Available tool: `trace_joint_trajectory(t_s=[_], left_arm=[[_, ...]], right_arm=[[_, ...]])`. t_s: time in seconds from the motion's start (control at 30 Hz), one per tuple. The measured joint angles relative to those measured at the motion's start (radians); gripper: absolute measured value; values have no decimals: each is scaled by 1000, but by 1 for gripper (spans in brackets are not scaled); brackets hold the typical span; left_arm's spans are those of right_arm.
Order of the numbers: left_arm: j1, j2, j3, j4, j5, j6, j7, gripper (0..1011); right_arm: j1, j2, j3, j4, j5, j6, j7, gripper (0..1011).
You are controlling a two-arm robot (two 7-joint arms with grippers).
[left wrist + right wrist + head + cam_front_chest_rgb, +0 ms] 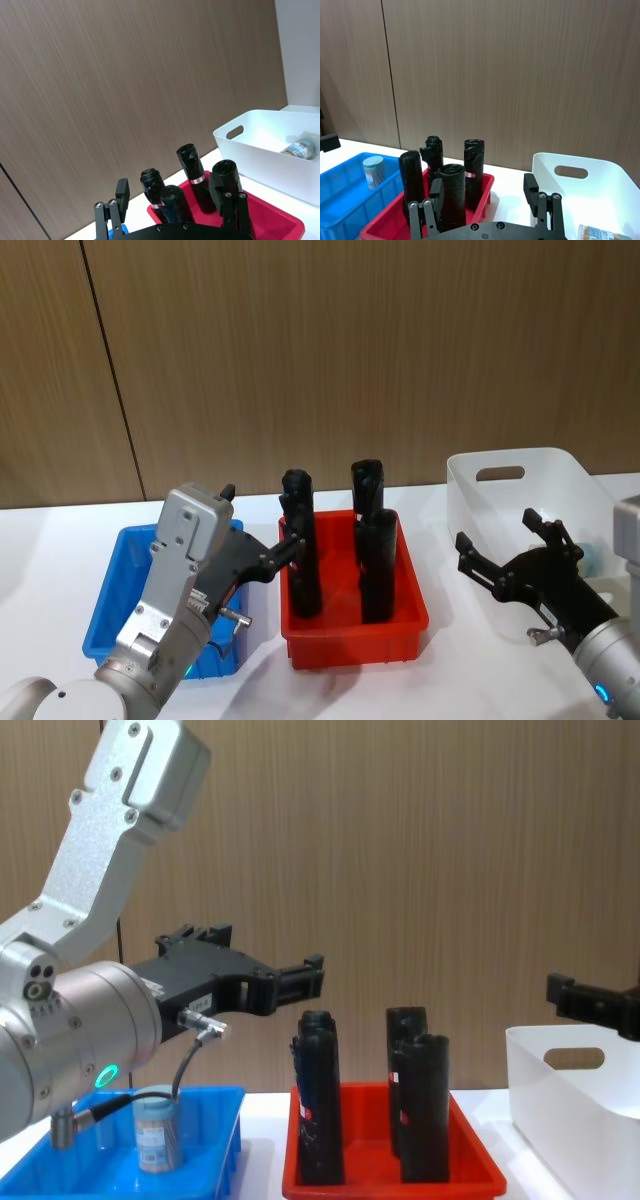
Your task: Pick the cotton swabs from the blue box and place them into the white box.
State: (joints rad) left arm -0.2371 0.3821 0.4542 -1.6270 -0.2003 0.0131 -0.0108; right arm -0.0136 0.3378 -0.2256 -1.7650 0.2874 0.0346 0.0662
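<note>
Locating the cotton swabs (157, 1130): find one jar upright on the floor of the blue box (108, 585). Note a second jar (300, 148) lying on its side inside the white box (470, 502). Disregard the black bottles (300, 575) standing in the red tray (350, 645) between the two boxes.

Tool state: read the left gripper (260, 517) as spread apart and empty, raised over the blue box's edge nearest the red tray. Read the right gripper (483, 185) as likewise spread and empty, held up beside the white box's near wall.

Handling: treat the jar as light, rigid and smooth-walled, judging from the clear body and thin sticks inside. Expect slip on the curved wall and easy tipping if nudged off-centre. Grip across the body at mid-height, below the pale lid (373, 161), straddling the cylinder squarely. Avoid closing on the lid alone, to prevent lifting it off. Apply moderate squeeze only, allowing for thin, flexible walls.

Markings: note a blue-and-white label (374, 176) around the jar; treat its print as too small to read. Note a red-and-white band (198, 181) on a bottle, also illegible. Record no legible brand name.
</note>
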Motion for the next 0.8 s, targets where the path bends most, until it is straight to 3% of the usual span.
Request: trace_joint_trajectory(t_s=[0.57, 0.8], left_arm=[[0, 0, 0, 1, 0, 1, 0, 1004], [0, 0, 0, 1, 0, 1, 0, 1004]], right_arm=[[5, -1, 1, 6, 0, 1, 16, 1001], [37, -6, 3, 43, 0, 29, 69, 1001]])
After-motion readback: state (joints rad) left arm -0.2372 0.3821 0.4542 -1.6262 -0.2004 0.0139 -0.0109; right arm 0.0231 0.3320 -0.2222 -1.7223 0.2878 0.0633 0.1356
